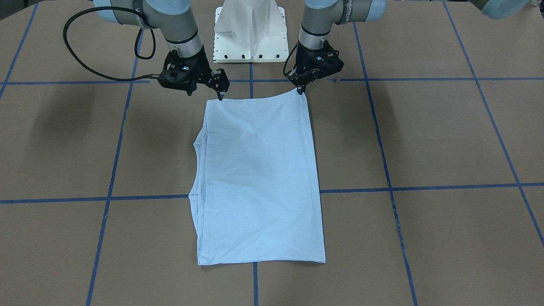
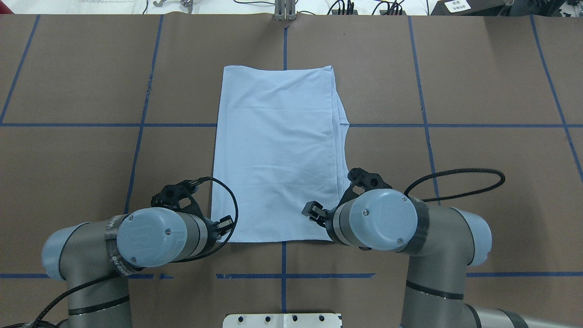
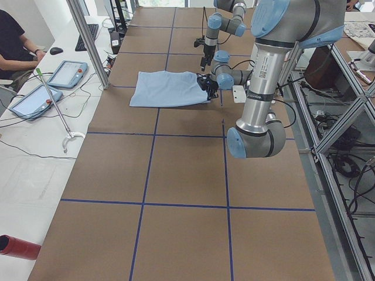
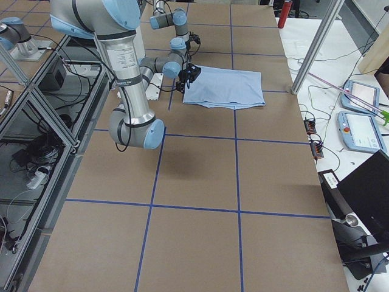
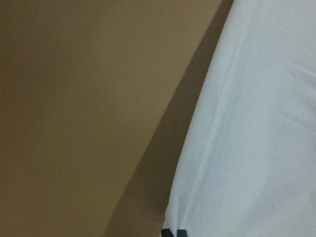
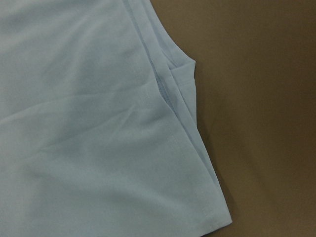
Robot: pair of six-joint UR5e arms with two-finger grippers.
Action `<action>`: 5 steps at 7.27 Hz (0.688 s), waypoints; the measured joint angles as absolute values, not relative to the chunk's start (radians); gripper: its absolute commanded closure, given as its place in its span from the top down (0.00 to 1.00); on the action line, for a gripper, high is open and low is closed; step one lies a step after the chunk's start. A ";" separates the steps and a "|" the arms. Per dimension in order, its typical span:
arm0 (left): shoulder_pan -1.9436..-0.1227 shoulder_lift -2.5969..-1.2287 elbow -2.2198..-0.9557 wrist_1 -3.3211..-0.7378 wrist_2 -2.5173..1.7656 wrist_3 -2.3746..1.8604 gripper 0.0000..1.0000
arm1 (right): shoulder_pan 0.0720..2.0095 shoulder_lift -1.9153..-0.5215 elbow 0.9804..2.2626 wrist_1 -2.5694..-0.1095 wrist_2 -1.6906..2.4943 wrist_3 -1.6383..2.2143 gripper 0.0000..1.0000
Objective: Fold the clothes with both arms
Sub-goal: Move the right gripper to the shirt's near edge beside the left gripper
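two silver-grey arms sit closest in the overhead view, left arm point(image 2: 150, 237) and right arm point(image 2: 378, 218), both bent downward. below them spreads a brown table point(image 2: 478, 182) with blue tape lines. a light blue t-shirt point(image 2: 278, 155), folded to a narrow rectangle, lies centred, its long axis running straight away from the robot. left gripper point(image 1: 301, 88) is pinched on the near left corner. right gripper point(image 1: 220, 94) hovers over the near right corner, open and empty. all cloth lies forward of both, so the fold likely goes forward.
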State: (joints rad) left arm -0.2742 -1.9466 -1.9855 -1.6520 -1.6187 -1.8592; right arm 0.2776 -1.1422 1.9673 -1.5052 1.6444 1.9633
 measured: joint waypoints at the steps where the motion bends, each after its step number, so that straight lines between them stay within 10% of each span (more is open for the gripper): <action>1: -0.274 -1.947 -1.982 -1.653 -1.619 -1.859 0.00 | 0.247 -1.148 1.956 -1.488 1.604 2.066 1.00; 5: -0.268 -1.956 -1.976 -1.656 -1.620 -1.859 0.00 | 0.257 -1.143 1.889 -1.489 1.575 2.166 1.00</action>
State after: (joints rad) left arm -0.2684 -1.9560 -1.9756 -1.6561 -1.6199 -1.8592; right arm 0.2570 -1.1431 1.8894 -1.4885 1.5752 2.1663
